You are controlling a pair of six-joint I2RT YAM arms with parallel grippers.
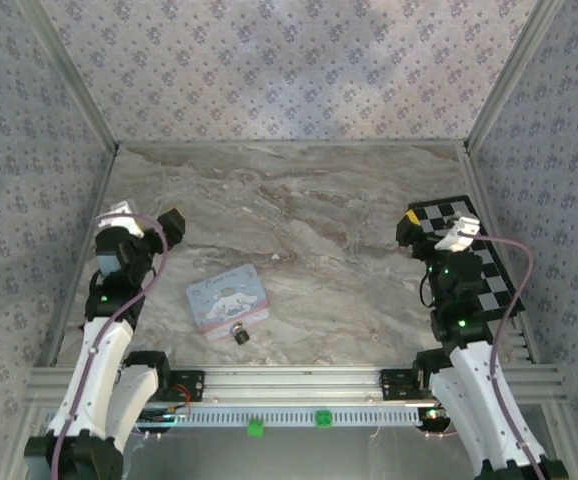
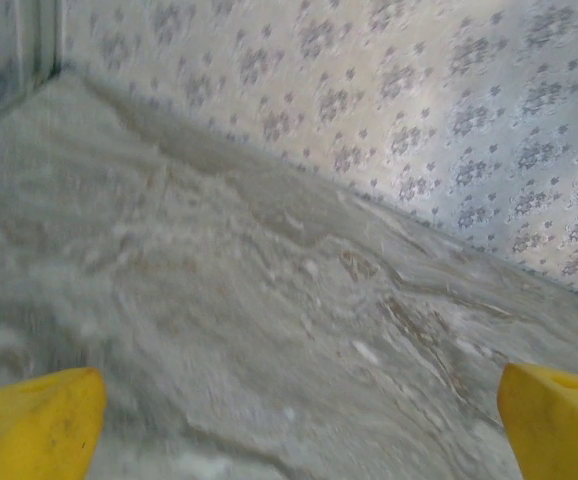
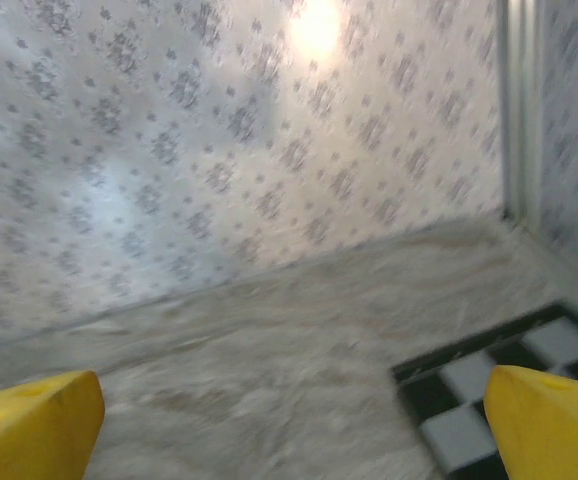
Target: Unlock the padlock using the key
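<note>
Top view: the left arm stands folded at the desk's [image 1: 299,200] left side, its left pincer [image 1: 172,222] raised and pointing inward. The right arm is folded likewise, its right pincer [image 1: 410,224] above a checkered mat [image 1: 491,268]. The small dark padlock [image 1: 240,334] lies on the marble-patterned desk, just beside the near edge of a pale blue rounded tin [image 1: 225,295], well apart from both pincers.

Left wrist view: yellow fingertips [image 2: 37,425] spread wide, nothing between them; veined grey surface below.

Right wrist view: yellow fingertips [image 3: 31,420] equally wide apart, holding nothing; floral-printed wall [image 3: 219,130] ahead.
</note>
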